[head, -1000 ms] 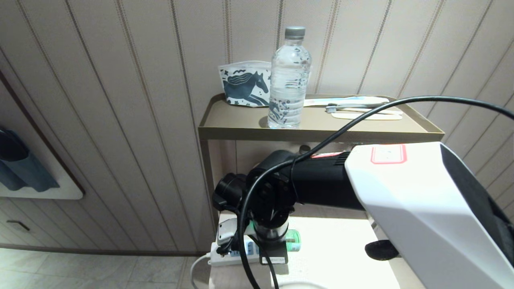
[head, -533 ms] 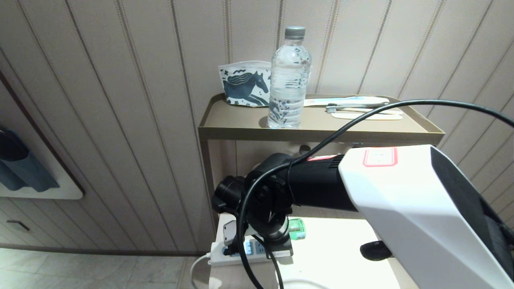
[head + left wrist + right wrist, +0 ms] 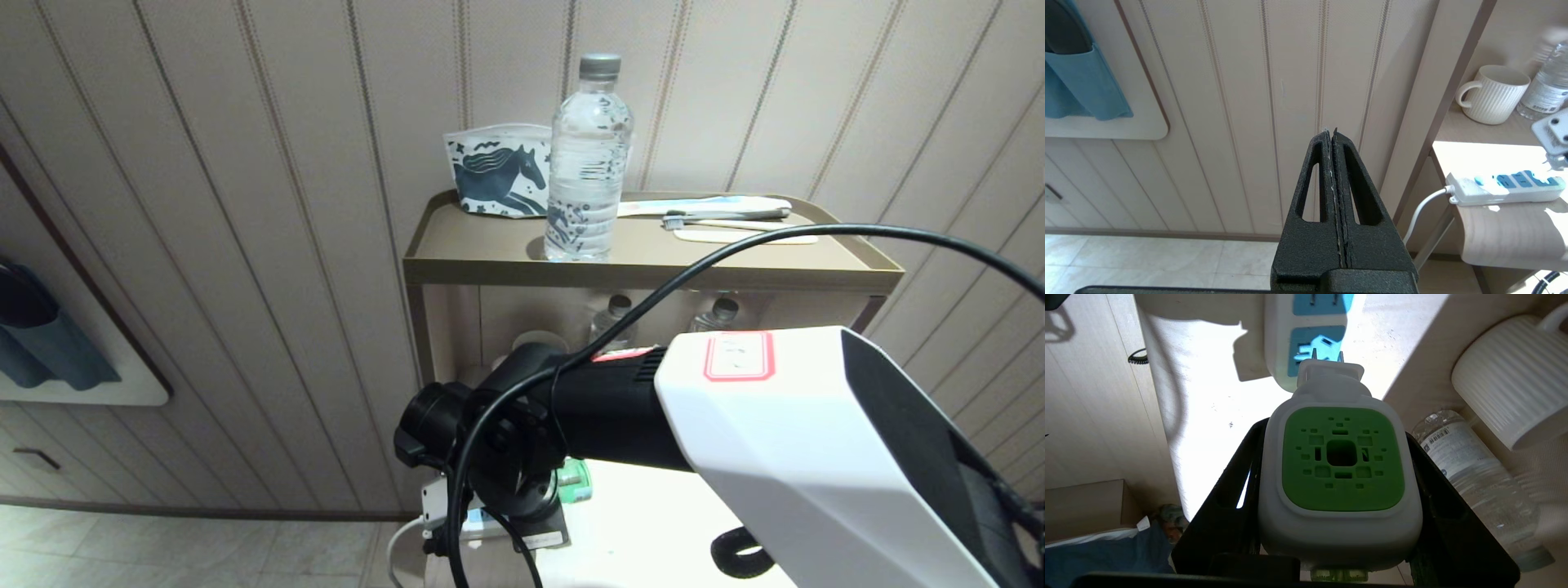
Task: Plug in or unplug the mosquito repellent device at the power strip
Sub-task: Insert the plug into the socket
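Your right tool (image 3: 1339,506) pinches the white plastic mosquito repellent device with its green vented face (image 3: 1341,457), prongs just above the long white power strip's blue socket (image 3: 1314,343). If they're misaligned, pushing could shove the strip along the table (image 3: 1208,396). Left tool (image 3: 1334,163) is pressed together.

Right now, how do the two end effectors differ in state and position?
The right end effector is shut on the mosquito repellent device, prongs just over the power strip. The left end effector is shut and empty, parked off the shelf's side, facing the wall. Both have black fingers.
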